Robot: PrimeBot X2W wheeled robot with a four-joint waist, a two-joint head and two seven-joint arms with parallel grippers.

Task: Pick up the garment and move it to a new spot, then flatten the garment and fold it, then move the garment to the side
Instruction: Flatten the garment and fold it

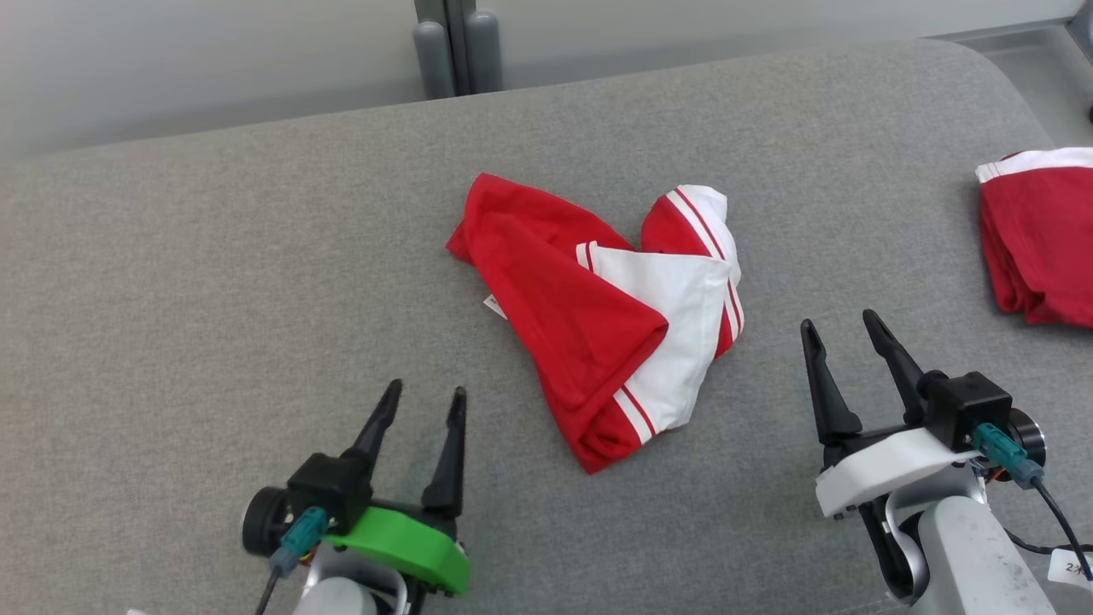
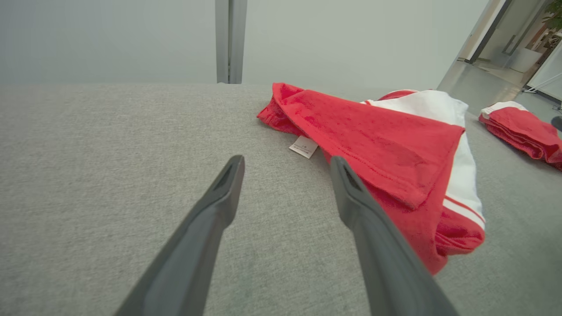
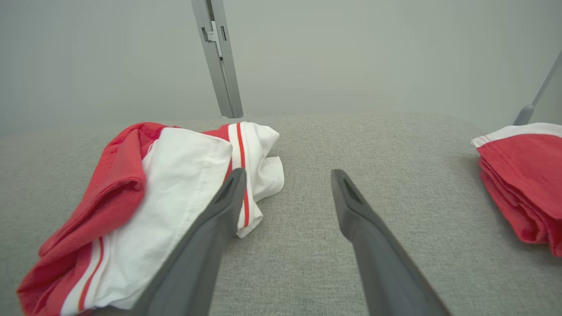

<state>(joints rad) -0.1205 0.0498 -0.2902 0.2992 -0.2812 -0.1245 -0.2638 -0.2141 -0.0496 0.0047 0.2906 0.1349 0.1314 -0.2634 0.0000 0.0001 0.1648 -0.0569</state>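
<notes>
Lying crumpled on the grey table (image 1: 213,282) is the garment (image 1: 581,342).

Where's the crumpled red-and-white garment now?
Head view: the crumpled garment lies centred on the grey table, beyond the left gripper and right gripper, left of the folded red garment.

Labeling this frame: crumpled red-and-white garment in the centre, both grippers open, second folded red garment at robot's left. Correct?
Not the left: the head view shows the folded garment at the robot's right. The crumpled garment is in the centre; left gripper and right gripper are open.
</notes>
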